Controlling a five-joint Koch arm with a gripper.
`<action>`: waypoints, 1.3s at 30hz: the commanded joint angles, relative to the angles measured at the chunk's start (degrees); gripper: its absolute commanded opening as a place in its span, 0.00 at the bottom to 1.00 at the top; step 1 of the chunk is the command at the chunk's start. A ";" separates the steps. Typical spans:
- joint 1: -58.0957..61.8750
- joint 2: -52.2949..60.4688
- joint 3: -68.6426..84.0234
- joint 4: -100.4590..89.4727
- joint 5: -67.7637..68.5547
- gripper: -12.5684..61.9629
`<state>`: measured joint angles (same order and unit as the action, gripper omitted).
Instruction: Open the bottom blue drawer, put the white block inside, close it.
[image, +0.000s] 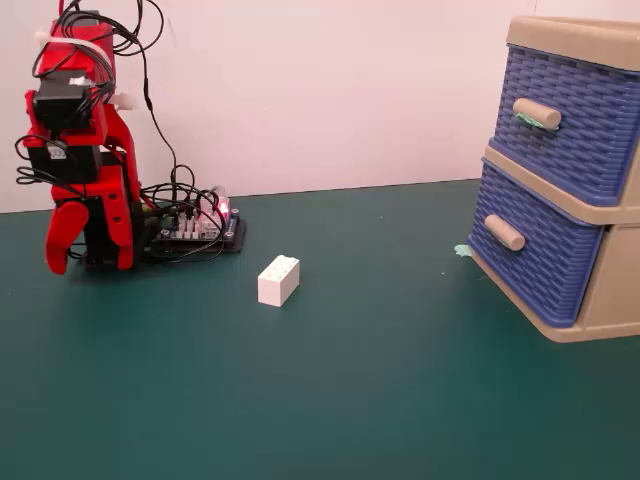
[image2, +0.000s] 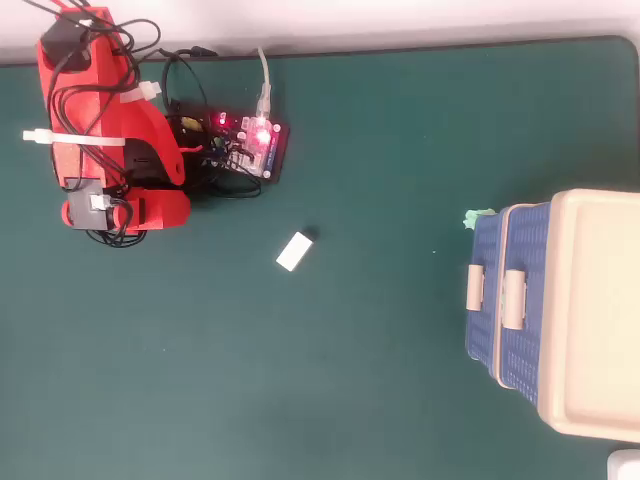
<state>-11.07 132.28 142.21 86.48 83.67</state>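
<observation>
We find the arm folded, gripper (image: 62, 245) part open, white block (image: 278, 280) on the desk (image: 350, 380), bottom blue drawer (image: 535, 255) apparently shut, so nothing started.

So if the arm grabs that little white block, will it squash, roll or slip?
The white block looks like rigid studded plastic, so probably no squashing. Its boxy shape lies flat on the green table, so rolling seems unlikely. Smooth sides might slip.
</observation>
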 joint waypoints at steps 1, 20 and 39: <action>0.00 2.46 -0.18 7.38 -1.05 0.63; 0.00 1.32 -43.15 17.23 9.93 0.63; -67.15 -26.81 -27.86 -88.77 79.54 0.62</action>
<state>-76.73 106.35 115.05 12.57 161.81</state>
